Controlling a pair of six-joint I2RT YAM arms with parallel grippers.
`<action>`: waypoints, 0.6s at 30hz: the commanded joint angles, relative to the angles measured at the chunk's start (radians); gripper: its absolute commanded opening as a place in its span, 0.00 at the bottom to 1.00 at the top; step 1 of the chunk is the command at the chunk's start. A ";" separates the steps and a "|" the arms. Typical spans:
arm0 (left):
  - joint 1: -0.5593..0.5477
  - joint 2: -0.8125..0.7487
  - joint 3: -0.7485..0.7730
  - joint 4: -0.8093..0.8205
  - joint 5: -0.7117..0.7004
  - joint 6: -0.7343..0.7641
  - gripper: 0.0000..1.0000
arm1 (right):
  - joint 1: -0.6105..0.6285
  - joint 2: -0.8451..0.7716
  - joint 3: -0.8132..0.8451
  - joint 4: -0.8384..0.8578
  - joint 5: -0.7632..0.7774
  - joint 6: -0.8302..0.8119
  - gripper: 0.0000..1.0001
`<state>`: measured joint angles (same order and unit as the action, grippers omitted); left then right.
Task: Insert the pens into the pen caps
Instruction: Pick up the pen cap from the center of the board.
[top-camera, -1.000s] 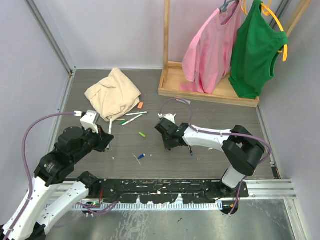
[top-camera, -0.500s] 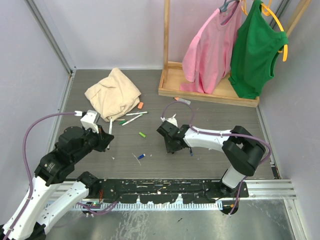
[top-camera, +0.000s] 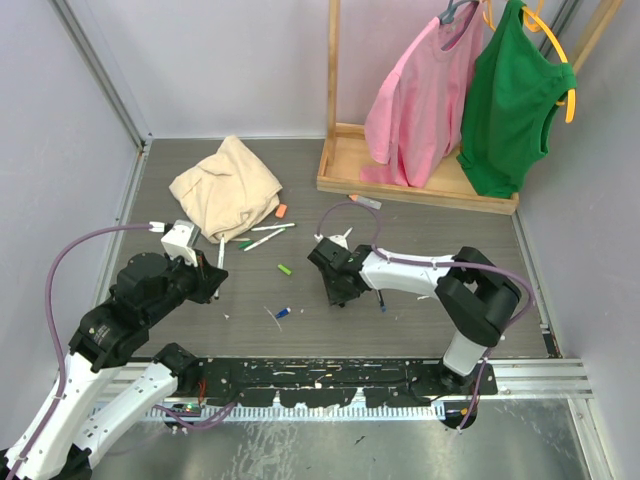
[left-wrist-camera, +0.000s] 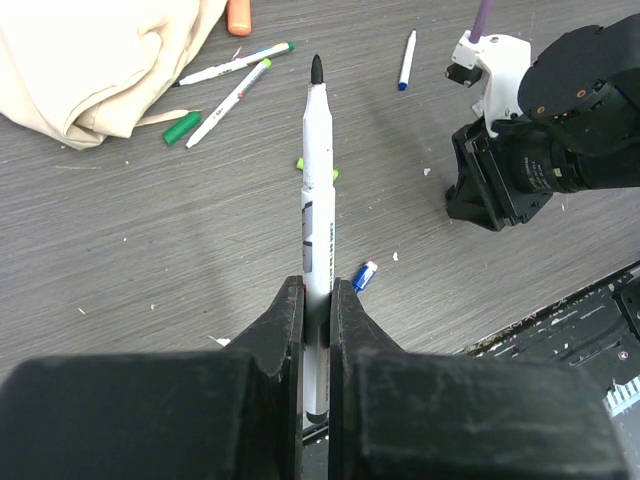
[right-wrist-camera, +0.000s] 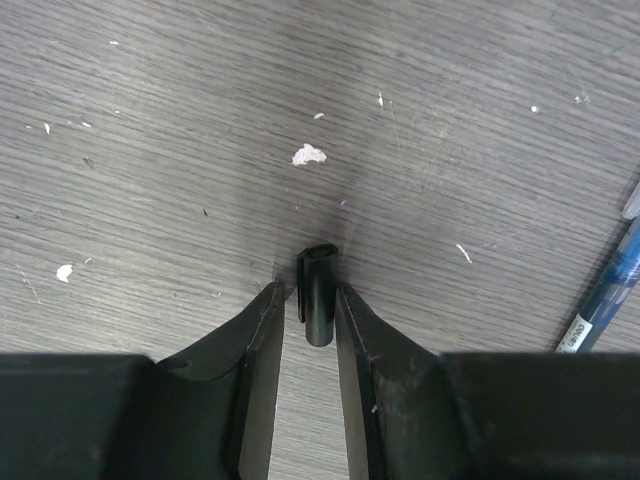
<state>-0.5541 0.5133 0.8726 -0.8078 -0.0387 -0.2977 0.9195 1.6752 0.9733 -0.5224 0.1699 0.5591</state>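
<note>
My left gripper (left-wrist-camera: 318, 300) is shut on a white pen (left-wrist-camera: 318, 190) whose black tip points away from it, held above the table. My right gripper (right-wrist-camera: 308, 295) stands low on the table (right-wrist-camera: 150, 150), open, with a black pen cap (right-wrist-camera: 318, 290) lying between its fingertips and a small gap on the left side. In the top view the right gripper (top-camera: 335, 290) is at mid-table. Two white pens (left-wrist-camera: 232, 85) lie near a green cap (left-wrist-camera: 181, 127), an orange cap (left-wrist-camera: 239, 15) and a blue cap (left-wrist-camera: 365, 275). A blue pen (right-wrist-camera: 605, 300) lies right of the right gripper.
A crumpled beige cloth (top-camera: 225, 185) lies at the back left. A wooden rack base (top-camera: 400, 185) with a pink shirt (top-camera: 420, 95) and a green top (top-camera: 510, 100) stands at the back right. A black rail (top-camera: 330, 375) runs along the near edge.
The right gripper's jaws have widened around the black cap and its wrist has shifted slightly left. The left arm and its pen have not moved.
</note>
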 joint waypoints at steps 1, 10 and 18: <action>0.003 -0.001 0.003 0.022 0.000 0.016 0.00 | -0.003 0.038 0.046 -0.027 0.032 -0.009 0.33; 0.004 0.002 0.002 0.022 0.000 0.017 0.00 | -0.002 0.082 0.064 -0.058 0.076 -0.026 0.33; 0.003 -0.001 0.002 0.021 -0.005 0.015 0.00 | -0.003 0.086 0.066 -0.064 0.069 -0.046 0.24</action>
<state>-0.5541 0.5133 0.8726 -0.8078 -0.0395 -0.2974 0.9199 1.7309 1.0401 -0.5655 0.2001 0.5400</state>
